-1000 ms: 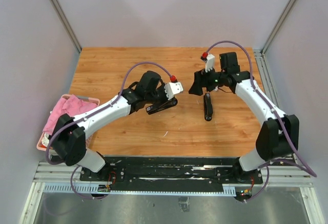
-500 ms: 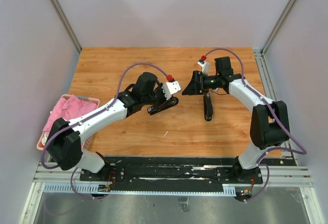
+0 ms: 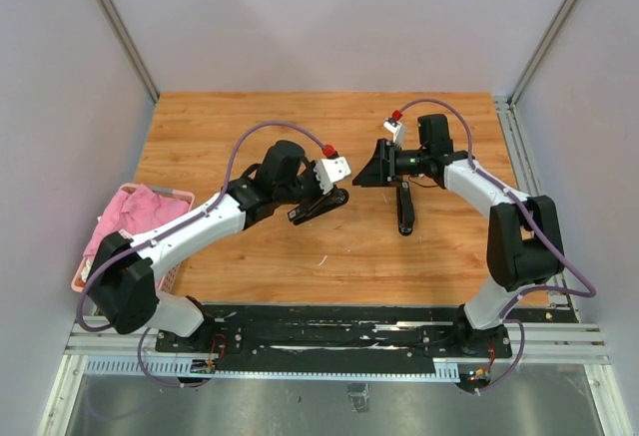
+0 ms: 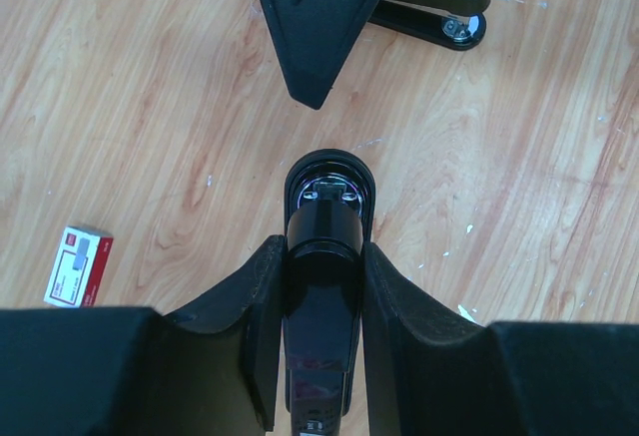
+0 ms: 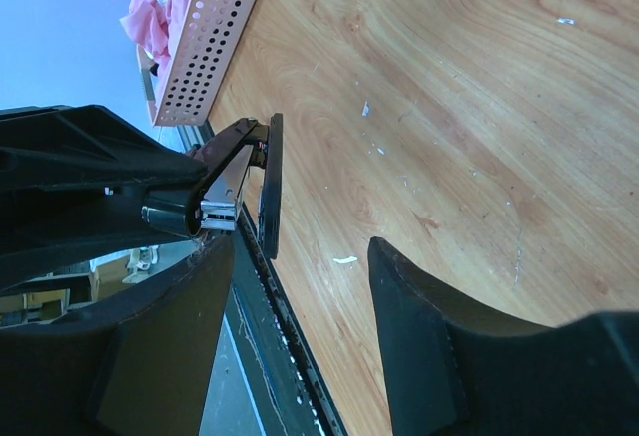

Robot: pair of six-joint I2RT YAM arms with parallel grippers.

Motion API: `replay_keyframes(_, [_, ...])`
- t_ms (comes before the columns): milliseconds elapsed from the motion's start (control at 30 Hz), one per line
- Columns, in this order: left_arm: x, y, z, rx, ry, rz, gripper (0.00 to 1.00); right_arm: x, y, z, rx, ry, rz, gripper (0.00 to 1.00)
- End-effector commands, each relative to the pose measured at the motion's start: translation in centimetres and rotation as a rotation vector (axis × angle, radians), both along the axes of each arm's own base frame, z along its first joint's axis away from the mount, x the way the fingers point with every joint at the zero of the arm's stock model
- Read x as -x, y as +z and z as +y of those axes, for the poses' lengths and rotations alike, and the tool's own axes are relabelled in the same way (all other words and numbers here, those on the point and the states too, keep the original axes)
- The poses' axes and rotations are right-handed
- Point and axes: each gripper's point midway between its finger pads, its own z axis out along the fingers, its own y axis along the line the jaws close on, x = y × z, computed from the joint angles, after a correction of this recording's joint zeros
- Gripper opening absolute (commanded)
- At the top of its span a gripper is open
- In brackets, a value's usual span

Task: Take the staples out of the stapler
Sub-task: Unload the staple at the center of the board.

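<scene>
Though close together, left claw [image 4: 321, 248] tight on stapler [image 4: 327, 192], right claw [image 5: 300, 251] spread, table [image 3: 200, 127] edges well away.

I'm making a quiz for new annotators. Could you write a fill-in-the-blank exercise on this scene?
1. The left end effector is shut on a ___ stapler.
2. The right end effector is ___, holding nothing.
3. The basket holds a ___ cloth.
4. The box on the table is red and ___.
Missing words: black; open; pink; white.

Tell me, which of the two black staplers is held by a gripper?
The stapler clamped in the left gripper; the other stapler lies free on the table.
</scene>
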Motion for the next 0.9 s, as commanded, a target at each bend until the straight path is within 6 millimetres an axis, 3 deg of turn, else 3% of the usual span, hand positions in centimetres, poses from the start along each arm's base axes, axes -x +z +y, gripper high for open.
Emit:
replay_keyframes(0, [0.0,3.6,-0.8,0.093,-0.019,-0.085,0.0,1.0,-0.2,1.2,-0.012,0.044,0.006,0.58])
replay_keyframes(867, [0.1,2.3,-1.3,0.087,-0.034,-0.051,0.0,3.2,-2.4,4.8,0.027,0.169,0.054,0.47])
